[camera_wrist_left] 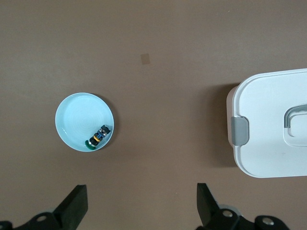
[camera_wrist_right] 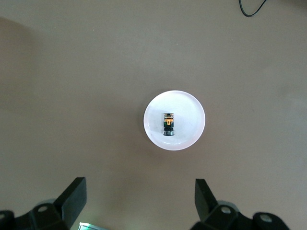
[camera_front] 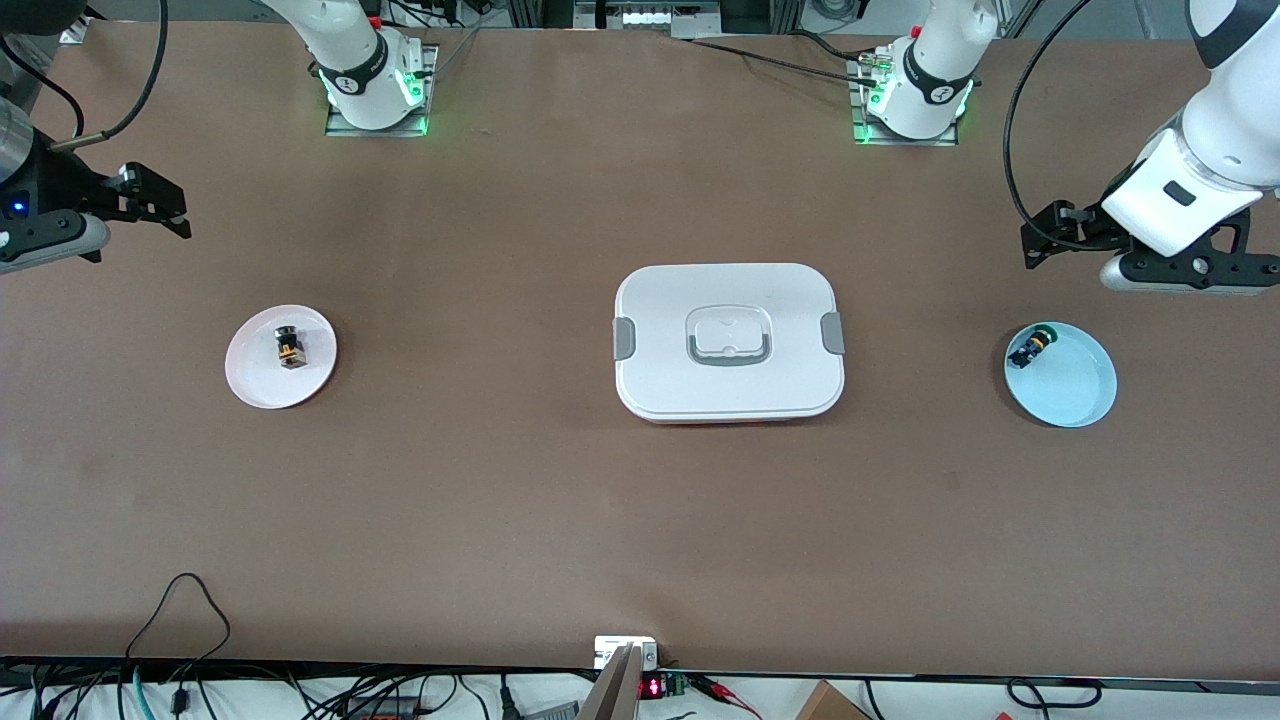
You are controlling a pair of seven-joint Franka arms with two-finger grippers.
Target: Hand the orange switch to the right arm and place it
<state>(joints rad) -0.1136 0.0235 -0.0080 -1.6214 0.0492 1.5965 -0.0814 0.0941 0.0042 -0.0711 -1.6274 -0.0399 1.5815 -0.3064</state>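
On the brown table, a round white plate (camera_front: 281, 357) toward the right arm's end holds the orange switch (camera_front: 290, 347), a stubby black cylinder. Beside it sits a smooth rectangular lidded box (camera_front: 729, 342). Wrist views show spread, empty fingers: right gripper (camera_wrist_right: 139, 201) hovers over the plate, left gripper (camera_wrist_left: 141, 207) near a pale blue dish (camera_wrist_left: 76, 115).

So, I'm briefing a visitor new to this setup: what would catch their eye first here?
The big white lidded box in the middle of the table stands out first. Next come two small plates: a pale pink plate toward the right arm's end holding the orange switch, a light blue plate toward the left arm's end holding a green-capped switch. The right gripper and left gripper hover open over the table near them.
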